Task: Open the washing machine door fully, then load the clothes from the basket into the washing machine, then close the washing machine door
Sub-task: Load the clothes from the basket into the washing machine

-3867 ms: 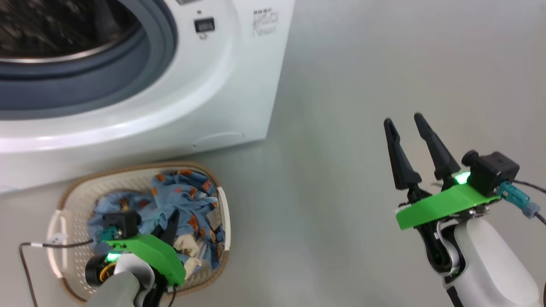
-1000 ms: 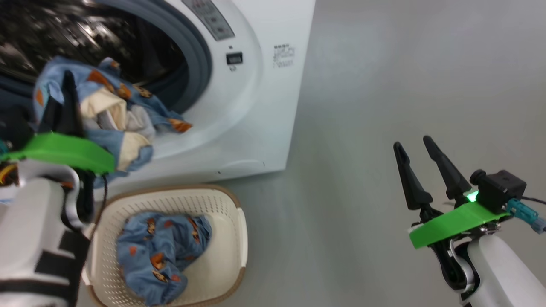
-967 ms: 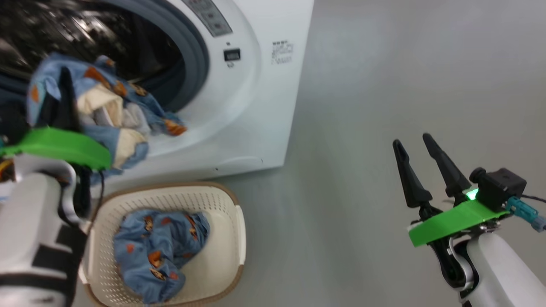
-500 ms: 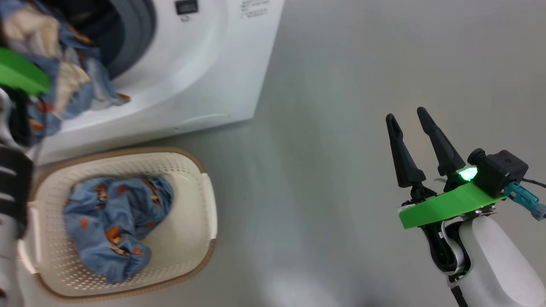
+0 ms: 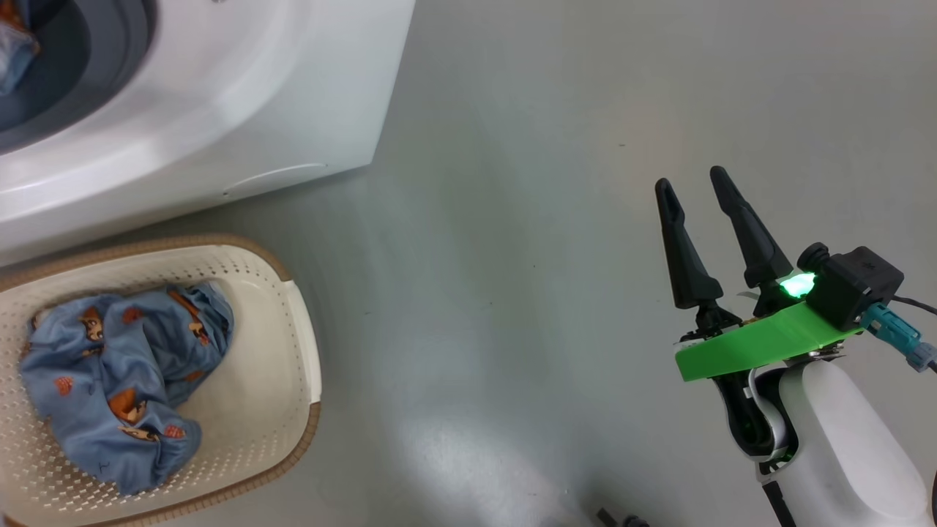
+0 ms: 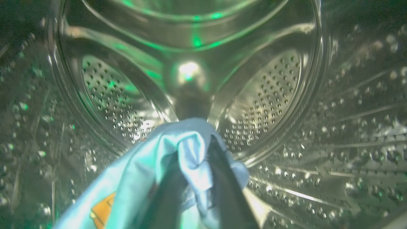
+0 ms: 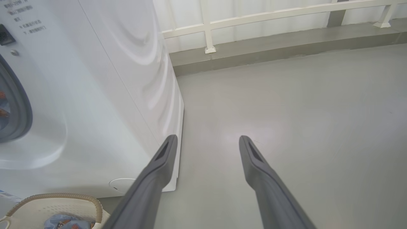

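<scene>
My left gripper (image 6: 195,149) reaches inside the washing machine's perforated steel drum (image 6: 270,95), shut on a light blue garment of the clothes (image 6: 143,171) that drapes over its fingers. The white washing machine (image 5: 256,110) fills the upper left of the head view, with a bit of blue cloth (image 5: 11,44) at its grey-ringed opening. Another blue printed garment (image 5: 110,380) lies in the cream basket (image 5: 293,307) at the lower left. My right gripper (image 5: 688,179) hovers open over the floor, far right, holding nothing. The washing machine door is out of view.
Grey floor (image 5: 512,256) stretches between the machine and my right arm. In the right wrist view the open gripper (image 7: 206,138) points past the machine's side (image 7: 127,79) toward a white railing (image 7: 270,16) and a low kerb at the far wall.
The head camera has swung, so machine and basket sit further left. My left arm carried the garment out of the head view into the drum. The right gripper stays open.
</scene>
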Robot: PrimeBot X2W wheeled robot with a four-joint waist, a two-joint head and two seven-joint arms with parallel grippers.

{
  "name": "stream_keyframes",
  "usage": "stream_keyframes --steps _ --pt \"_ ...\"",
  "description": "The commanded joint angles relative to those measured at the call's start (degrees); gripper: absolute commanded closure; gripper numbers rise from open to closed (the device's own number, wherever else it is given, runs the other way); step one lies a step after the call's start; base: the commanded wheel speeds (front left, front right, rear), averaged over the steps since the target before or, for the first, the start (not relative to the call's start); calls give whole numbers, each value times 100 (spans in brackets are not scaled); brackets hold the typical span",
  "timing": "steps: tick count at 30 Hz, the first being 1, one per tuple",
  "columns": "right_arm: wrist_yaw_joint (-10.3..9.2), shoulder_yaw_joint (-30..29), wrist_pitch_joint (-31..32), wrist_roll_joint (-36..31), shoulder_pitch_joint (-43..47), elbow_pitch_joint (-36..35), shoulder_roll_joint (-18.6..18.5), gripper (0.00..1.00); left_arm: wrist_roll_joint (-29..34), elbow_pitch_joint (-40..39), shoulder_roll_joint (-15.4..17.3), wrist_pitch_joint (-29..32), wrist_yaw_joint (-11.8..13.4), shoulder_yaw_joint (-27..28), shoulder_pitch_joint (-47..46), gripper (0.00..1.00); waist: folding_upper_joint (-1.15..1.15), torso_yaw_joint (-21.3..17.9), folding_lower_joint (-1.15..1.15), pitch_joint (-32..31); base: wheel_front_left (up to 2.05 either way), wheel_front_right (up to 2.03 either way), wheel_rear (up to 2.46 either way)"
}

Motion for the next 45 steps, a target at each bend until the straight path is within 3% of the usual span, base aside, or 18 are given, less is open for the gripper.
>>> stream_keyframes --steps 1,9,21,32,45 --pt "32 77 -46 -7 30 -94 7 0 87 41 143 -30 3 149 194 0 0 25 0 -71 0 0 0" --pt "32 147 -46 40 -29 7 -20 0 231 801 -87 -31 -227 238 425 0 0 187 0 -444 0 0 0" --pt "32 271 -46 186 42 202 -72 0 475 812 -347 -31 -566 320 1234 0 0 478 0 -1320 0 0 0" --pt "32 307 -46 355 308 442 -217 0 677 40 -794 -31 -731 397 2677 0 0 796 0 -2249 0 0 0" --pt "32 306 -46 449 607 521 -352 0 822 -1263 -1156 -31 -772 518 4220 0 0 1137 0 -2884 0 0 0"
